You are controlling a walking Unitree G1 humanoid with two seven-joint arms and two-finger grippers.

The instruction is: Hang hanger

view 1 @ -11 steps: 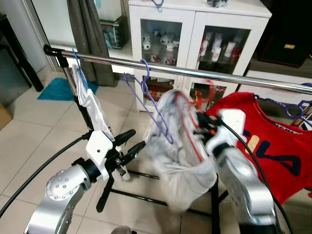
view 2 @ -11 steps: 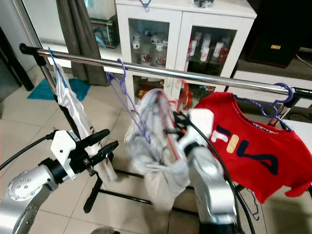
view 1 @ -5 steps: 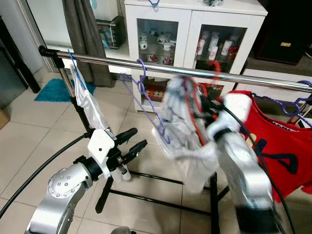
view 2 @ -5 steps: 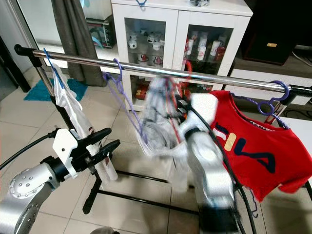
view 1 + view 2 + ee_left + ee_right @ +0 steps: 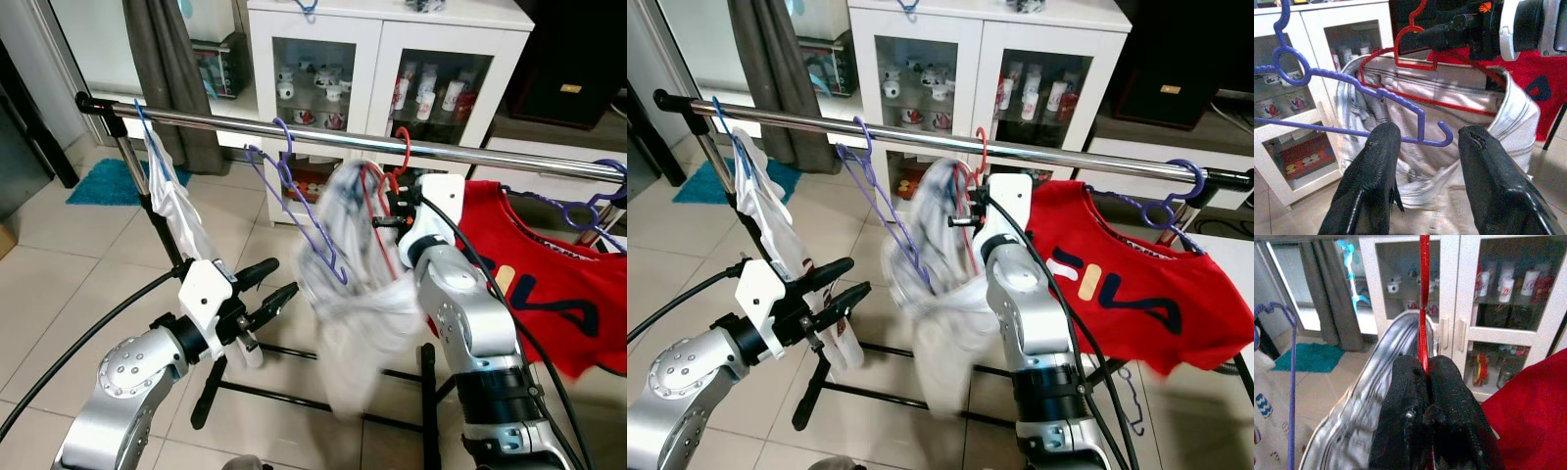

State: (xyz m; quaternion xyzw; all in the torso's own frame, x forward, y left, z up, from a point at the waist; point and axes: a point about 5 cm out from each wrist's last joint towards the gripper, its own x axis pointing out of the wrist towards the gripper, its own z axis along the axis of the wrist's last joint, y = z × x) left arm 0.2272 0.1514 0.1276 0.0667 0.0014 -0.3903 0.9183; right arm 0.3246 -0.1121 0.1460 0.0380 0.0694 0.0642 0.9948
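- The red hanger [image 5: 384, 211] carries a pale grey garment [image 5: 361, 284], and its hook reaches up to the silver rail [image 5: 333, 139]; it seems to sit over the rail, but the picture is too small to be sure.
- The right hand [image 5: 1425, 382] is clenched on the red hanger's thin stem, with its two black fingers [image 5: 1452, 404] pressed together around it, just under the rail.
- The grey garment hangs down below the rail, and its lower part looks blurred.
- A purple hanger [image 5: 304, 211] with nothing on it hangs on the rail just beside the garment, on the robot's left.
- The left hand [image 5: 266, 289] is lower down and to the left, with its fingers [image 5: 1376, 171] spread apart and grasping nothing; it points toward the garment and the purple hanger.
- A white cloth [image 5: 181, 211] hangs on a blue hanger [image 5: 152, 132] near the left end of the rail.
- A red shirt [image 5: 1117, 289] hangs on another purple hanger [image 5: 1164, 208] at the right side.
- Behind the rail stands a white cabinet [image 5: 382, 59] with glass doors and small things inside.
- A teal mat [image 5: 103, 181] lies on the tiled floor [image 5: 59, 264].
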